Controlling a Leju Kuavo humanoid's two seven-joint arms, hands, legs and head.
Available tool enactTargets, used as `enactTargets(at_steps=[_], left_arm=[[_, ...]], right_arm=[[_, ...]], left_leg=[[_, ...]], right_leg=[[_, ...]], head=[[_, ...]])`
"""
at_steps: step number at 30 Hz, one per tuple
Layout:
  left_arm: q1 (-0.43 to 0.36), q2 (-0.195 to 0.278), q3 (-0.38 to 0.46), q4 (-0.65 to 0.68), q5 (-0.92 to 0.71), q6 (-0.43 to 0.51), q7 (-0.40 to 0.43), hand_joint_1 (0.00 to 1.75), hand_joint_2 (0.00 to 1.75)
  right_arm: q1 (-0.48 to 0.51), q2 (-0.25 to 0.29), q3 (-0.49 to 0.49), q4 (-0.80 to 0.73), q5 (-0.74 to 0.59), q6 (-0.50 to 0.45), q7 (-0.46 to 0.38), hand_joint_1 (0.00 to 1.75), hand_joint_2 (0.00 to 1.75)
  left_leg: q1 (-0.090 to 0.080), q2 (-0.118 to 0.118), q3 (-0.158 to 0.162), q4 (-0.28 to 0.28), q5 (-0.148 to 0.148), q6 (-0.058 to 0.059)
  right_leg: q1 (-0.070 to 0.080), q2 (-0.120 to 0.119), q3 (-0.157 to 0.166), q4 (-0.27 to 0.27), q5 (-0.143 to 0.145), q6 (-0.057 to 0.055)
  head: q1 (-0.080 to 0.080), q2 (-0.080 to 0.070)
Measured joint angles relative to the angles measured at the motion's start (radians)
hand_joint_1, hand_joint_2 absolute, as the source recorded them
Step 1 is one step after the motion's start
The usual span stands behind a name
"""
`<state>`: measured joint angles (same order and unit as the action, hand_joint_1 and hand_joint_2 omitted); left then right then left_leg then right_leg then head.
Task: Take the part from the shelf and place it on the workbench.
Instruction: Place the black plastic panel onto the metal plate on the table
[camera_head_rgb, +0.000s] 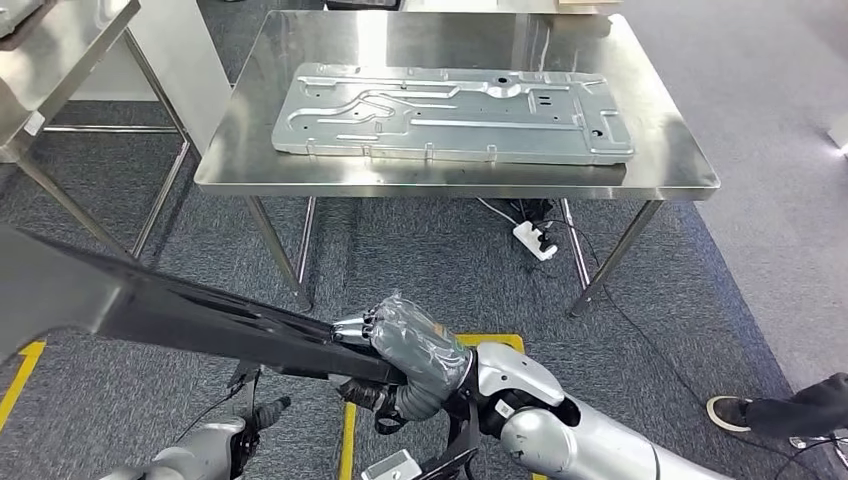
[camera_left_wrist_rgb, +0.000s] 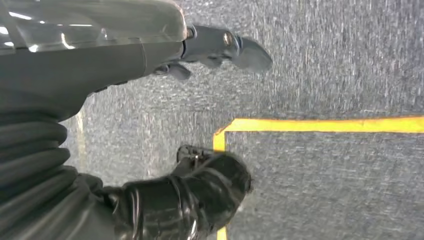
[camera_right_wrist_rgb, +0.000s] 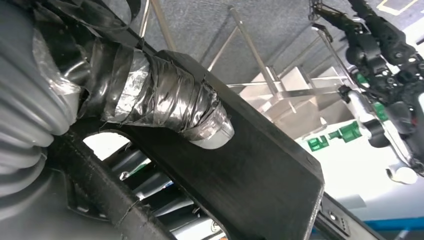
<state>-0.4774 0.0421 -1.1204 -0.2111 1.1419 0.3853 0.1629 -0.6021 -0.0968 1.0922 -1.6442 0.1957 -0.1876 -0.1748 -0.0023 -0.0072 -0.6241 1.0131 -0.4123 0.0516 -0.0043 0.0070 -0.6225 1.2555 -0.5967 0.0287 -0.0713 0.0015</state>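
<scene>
Fingers, head view: the right hand (camera_head_rgb: 405, 350), wrapped in grey tape, has its fingers clasped around the near end of the dark part (camera_head_rgb: 180, 310); the left hand (camera_head_rgb: 245, 425) hangs low at the bottom edge with its dark fingers loosely apart, grasping nothing.
Part, head view: a long black flat panel, slanting from the right hand up and out past the left edge of the picture, carried above the grey carpet and well short of the workbench (camera_head_rgb: 660, 165).
Workbench, head view: a steel table straight ahead; a silver stamped metal plate (camera_head_rgb: 455, 112) lies flat across its top.
Floor, head view: a white power strip (camera_head_rgb: 535, 240) with cables under the table; yellow floor tape (camera_head_rgb: 20, 375); a person's shoe (camera_head_rgb: 735, 410) at the right edge.
Second table, head view: a steel frame (camera_head_rgb: 60, 60) at the upper left.
Left wrist view: the left hand (camera_left_wrist_rgb: 210, 90) over carpet, thumb (camera_left_wrist_rgb: 200, 190) and fingers (camera_left_wrist_rgb: 235, 50) spread apart, nothing between them; a yellow tape corner (camera_left_wrist_rgb: 222, 132) on the floor.
Right wrist view: the taped thumb (camera_right_wrist_rgb: 170, 100) presses flat on the black part (camera_right_wrist_rgb: 250, 180), which runs across the picture; whether the remaining fingers wrap beneath it cannot be told here.
</scene>
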Motion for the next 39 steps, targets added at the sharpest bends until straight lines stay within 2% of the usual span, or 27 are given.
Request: enactTargets(at_steps=[1, 2, 3, 4, 5, 6, 7, 8, 11, 12, 13, 15, 16, 17, 18, 21, 22, 25, 27, 29, 32, 33, 34, 35, 36, 38, 39], left_arm=[[0.002, 0.0, 0.0, 0.0, 0.0, 0.001, 0.001, 0.0, 1.75], [0.004, -0.001, 0.0, 0.0, 0.0, 0.0, 0.001, 0.0, 1.75], [0.005, -0.001, 0.0, 0.0, 0.0, 0.0, 0.001, 0.0, 1.75], [0.005, -0.002, 0.0, 0.0, 0.0, 0.0, 0.002, 0.0, 1.75], [0.005, -0.003, 0.0, 0.0, 0.0, -0.001, 0.002, 0.0, 1.75], [0.005, -0.004, 0.0, 0.0, 0.0, -0.001, 0.002, 0.0, 1.75], [0.004, -0.005, 0.0, 0.0, 0.001, -0.002, 0.002, 0.0, 1.75], [0.004, -0.005, 0.0, 0.0, 0.002, -0.002, 0.002, 0.0, 1.75], [0.003, -0.002, 0.0, 0.0, 0.003, -0.001, 0.003, 0.0, 1.75], [0.001, -0.001, 0.0, 0.0, 0.004, 0.0, 0.004, 0.0, 1.75], [0.0, 0.0, 0.0, 0.0, 0.006, 0.001, 0.004, 0.0, 1.75], [0.0, -0.002, 0.0, 0.0, 0.009, 0.001, 0.005, 0.0, 1.75], [0.001, -0.002, 0.0, 0.0, 0.01, 0.001, 0.006, 0.0, 1.75], [0.003, -0.002, 0.0, 0.0, 0.011, 0.001, 0.007, 0.0, 1.75], [0.005, -0.002, 0.0, 0.0, 0.011, 0.001, 0.008, 0.0, 1.75], [0.004, 0.0, 0.0, 0.0, 0.012, 0.002, 0.009, 0.0, 1.75], [0.004, 0.001, 0.0, 0.0, 0.012, 0.001, 0.009, 0.0, 1.75], [0.002, 0.001, 0.0, 0.0, 0.014, 0.001, 0.01, 0.0, 1.75], [0.002, 0.002, 0.0, 0.0, 0.014, 0.001, 0.009, 0.0, 1.75], [-0.001, 0.005, 0.0, 0.0, 0.014, 0.0, 0.008, 0.0, 1.75], [-0.002, 0.006, 0.0, 0.0, 0.015, -0.001, 0.007, 0.0, 1.75], [0.0, 0.006, 0.0, 0.0, 0.015, -0.001, 0.008, 0.0, 1.75], [0.002, 0.006, 0.0, 0.0, 0.015, -0.002, 0.008, 0.0, 1.75], [0.004, 0.006, 0.0, 0.0, 0.015, -0.002, 0.008, 0.0, 1.75], [0.004, 0.006, 0.0, 0.0, 0.015, -0.002, 0.008, 0.0, 1.75], [0.004, 0.006, 0.0, 0.0, 0.015, -0.002, 0.008, 0.0, 1.75], [0.002, 0.006, 0.0, 0.0, 0.015, -0.002, 0.01, 0.0, 1.75]], right_arm=[[0.001, 0.0, 0.0, 0.001, 0.0, 0.0, 0.0, 1.75, 1.75], [0.003, -0.001, 0.0, 0.001, 0.0, 0.0, 0.001, 1.75, 1.75], [0.003, -0.001, 0.0, 0.002, 0.0, 0.0, 0.001, 1.75, 1.75], [0.003, -0.001, 0.0, 0.002, 0.0, 0.0, 0.001, 1.75, 1.75], [0.003, -0.001, 0.0, 0.002, 0.0, 0.0, 0.001, 1.75, 1.75], [0.003, -0.001, 0.0, 0.003, 0.0, 0.0, 0.001, 1.75, 1.75], [0.003, -0.001, 0.0, 0.004, 0.0, 0.0, 0.001, 1.75, 1.75], [0.004, -0.001, 0.0, 0.005, 0.0, 0.0, 0.002, 1.75, 1.75], [0.002, -0.001, 0.0, 0.005, 0.0, 0.0, 0.003, 1.75, 1.75], [0.0, 0.0, 0.0, 0.005, 0.0, 0.0, 0.003, 1.75, 1.75], [-0.001, 0.001, 0.0, 0.005, -0.001, 0.0, 0.003, 1.75, 1.75], [-0.002, 0.001, 0.0, 0.005, -0.001, 0.001, 0.003, 1.75, 1.75], [-0.001, 0.001, 0.0, 0.006, -0.002, 0.001, 0.003, 1.75, 1.75], [-0.001, 0.001, 0.0, 0.006, -0.002, 0.002, 0.003, 1.75, 1.75], [0.0, 0.001, 0.0, 0.007, -0.002, 0.002, 0.003, 1.75, 1.75], [0.0, 0.002, 0.0, 0.008, -0.002, 0.003, 0.003, 1.75, 1.75], [-0.001, 0.002, 0.0, 0.008, -0.002, 0.004, 0.003, 1.75, 1.75], [-0.001, 0.003, 0.0, 0.01, -0.002, 0.005, 0.002, 1.75, 1.75], [-0.002, 0.004, 0.0, 0.01, -0.002, 0.005, 0.001, 1.75, 1.75], [-0.005, 0.004, 0.0, 0.01, -0.003, 0.005, 0.0, 1.75, 1.75], [-0.003, 0.004, 0.0, 0.011, -0.005, 0.006, -0.002, 1.75, 1.75], [-0.001, 0.004, 0.0, 0.012, -0.005, 0.006, -0.002, 1.75, 1.75], [0.0, 0.003, 0.0, 0.013, -0.005, 0.006, -0.002, 1.75, 1.75], [0.0, 0.003, 0.0, 0.013, -0.005, 0.006, -0.001, 1.75, 1.75], [0.0, 0.004, 0.0, 0.013, -0.006, 0.007, -0.002, 1.75, 1.75], [-0.001, 0.004, 0.0, 0.014, -0.007, 0.009, -0.002, 1.75, 1.75], [-0.002, 0.004, 0.0, 0.015, -0.007, 0.011, -0.003, 1.75, 1.75]], left_leg=[[0.0, -0.001, 0.01, 0.0, -0.01, 0.0], [0.0, -0.003, 0.022, 0.0, -0.02, -0.001], [0.0, -0.004, 0.035, 0.0, -0.031, -0.002], [0.0, -0.005, 0.05, 0.0, -0.042, -0.004], [0.0, -0.006, 0.064, 0.001, -0.053, -0.006], [-0.001, -0.008, 0.074, 0.002, -0.063, -0.01], [-0.003, -0.01, 0.082, 0.003, -0.074, -0.015], [-0.004, -0.011, 0.088, 0.007, -0.079, -0.021], [-0.005, -0.011, 0.092, 0.032, -0.086, -0.038], [-0.004, -0.009, 0.081, 0.055, -0.097, -0.043], [-0.002, -0.007, 0.058, 0.097, -0.117, -0.049], [0.003, -0.004, -0.015, 0.209, -0.164, -0.059], [0.005, -0.003, -0.051, 0.252, -0.179, -0.062], [0.006, -0.002, -0.073, 0.264, -0.176, -0.063], [0.006, -0.002, -0.078, 0.242, -0.153, -0.062], [0.003, 0.001, -0.032, 0.066, -0.023, -0.046], [-0.003, 0.002, -0.022, 0.026, -0.001, -0.04], [-0.018, 0.004, -0.008, -0.015, 0.007, -0.023], [-0.013, 0.003, 0.014, -0.03, 0.008, -0.012], [-0.005, 0.002, 0.041, -0.04, -0.002, -0.004], [-0.003, 0.001, 0.065, -0.041, -0.023, 0.001], [-0.003, 0.0, 0.073, -0.04, -0.031, 0.001], [-0.003, 0.0, 0.081, -0.039, -0.04, -0.001], [-0.002, -0.001, 0.091, -0.036, -0.05, -0.003], [-0.001, -0.001, 0.102, -0.034, -0.061, -0.005], [-0.001, -0.001, 0.123, -0.029, -0.086, -0.014], [-0.001, -0.001, 0.128, -0.028, -0.097, -0.02]], right_leg=[[0.0, 0.0, -0.036, 0.029, -0.026, 0.001], [-0.001, 0.0, -0.06, 0.031, -0.038, 0.002], [-0.001, 0.0, -0.07, 0.002, -0.026, 0.001], [-0.001, -0.001, -0.067, -0.051, 0.015, -0.001], [-0.001, -0.001, -0.059, -0.118, 0.079, -0.004], [0.001, -0.002, -0.05, -0.173, 0.13, -0.009], [0.003, -0.002, -0.042, -0.209, 0.17, -0.013], [0.003, -0.002, -0.036, -0.227, 0.19, -0.018], [0.0, -0.001, -0.009, -0.234, 0.189, -0.037], [0.0, -0.001, -0.001, -0.236, 0.186, -0.044], [-0.001, -0.002, 0.006, -0.236, 0.182, -0.049], [0.001, -0.002, 0.013, -0.236, 0.172, -0.056], [0.002, 0.0, 0.016, -0.235, 0.166, -0.058], [0.003, 0.001, 0.02, -0.234, 0.16, -0.058], [0.003, 0.004, 0.027, -0.233, 0.153, -0.057], [0.006, 0.004, 0.056, -0.234, 0.13, -0.053], [0.005, 0.003, 0.063, -0.238, 0.126, -0.05], [-0.001, 0.0, 0.069, -0.246, 0.128, -0.033], [0.001, -0.002, 0.069, -0.227, 0.132, -0.024], [0.002, -0.002, 0.032, -0.156, 0.125, -0.016], [-0.005, -0.003, -0.092, 0.007, 0.068, -0.005], [-0.007, -0.003, -0.125, 0.034, 0.054, -0.001], [-0.008, -0.003, -0.143, 0.033, 0.055, 0.001], [-0.008, -0.004, -0.146, 0.003, 0.074, 0.003], [-0.008, -0.004, -0.134, -0.05, 0.112, 0.003], [-0.007, -0.004, -0.094, -0.178, 0.21, -0.002], [-0.005, -0.004, -0.08, -0.218, 0.235, -0.007]], head=[[0.0, 0.0], [0.0, 0.0], [0.0, 0.0], [0.001, 0.0], [0.001, 0.0], [0.002, 0.0], [0.002, 0.0], [0.003, 0.0], [0.003, 0.0], [0.002, 0.0], [0.002, 0.0], [0.002, 0.0], [0.002, 0.0], [0.002, 0.0], [0.002, 0.0], [0.003, 0.0], [0.006, 0.0], [0.011, 0.0], [0.008, 0.0], [0.012, 0.0], [0.017, 0.0], [0.017, 0.0], [0.017, 0.0], [0.017, 0.0], [0.017, 0.0], [0.017, 0.0], [0.018, 0.0]])
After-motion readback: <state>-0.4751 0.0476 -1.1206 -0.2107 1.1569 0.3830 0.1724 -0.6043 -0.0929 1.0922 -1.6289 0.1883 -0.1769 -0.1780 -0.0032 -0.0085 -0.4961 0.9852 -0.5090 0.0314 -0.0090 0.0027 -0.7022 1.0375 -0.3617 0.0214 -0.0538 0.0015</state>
